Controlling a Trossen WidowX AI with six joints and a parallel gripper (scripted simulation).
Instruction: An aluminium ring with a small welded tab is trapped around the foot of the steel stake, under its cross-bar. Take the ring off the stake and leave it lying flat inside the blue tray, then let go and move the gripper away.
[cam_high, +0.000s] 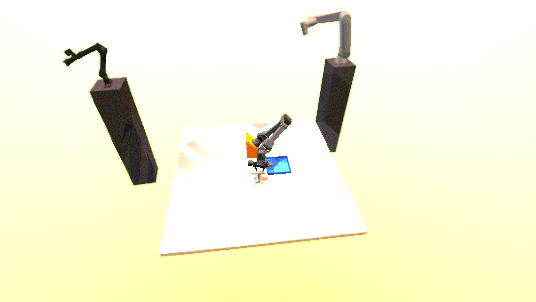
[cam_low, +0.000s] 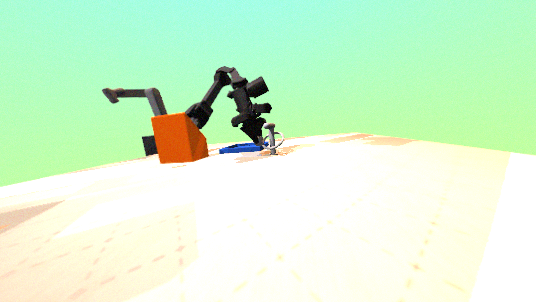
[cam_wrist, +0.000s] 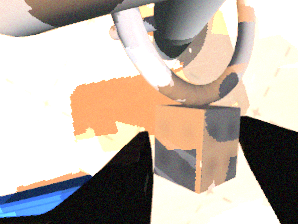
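Observation:
The pale grey ring is tilted up steeply and still surrounds the post of the steel stake, below the cross-bar. Its square tab sits between the two dark fingers in the wrist view. My gripper is shut on that tab, beside the post and on the tray side. The blue tray lies flat beside the stake. The ring is too small to make out clearly in the top view, and the cross-bar hides its top in the wrist view.
The arm stands on an orange block behind the stake. Two dark pillars with other arms stand at the left and right edges of the white table. Patchy orange and tan markings cover parts of the surface.

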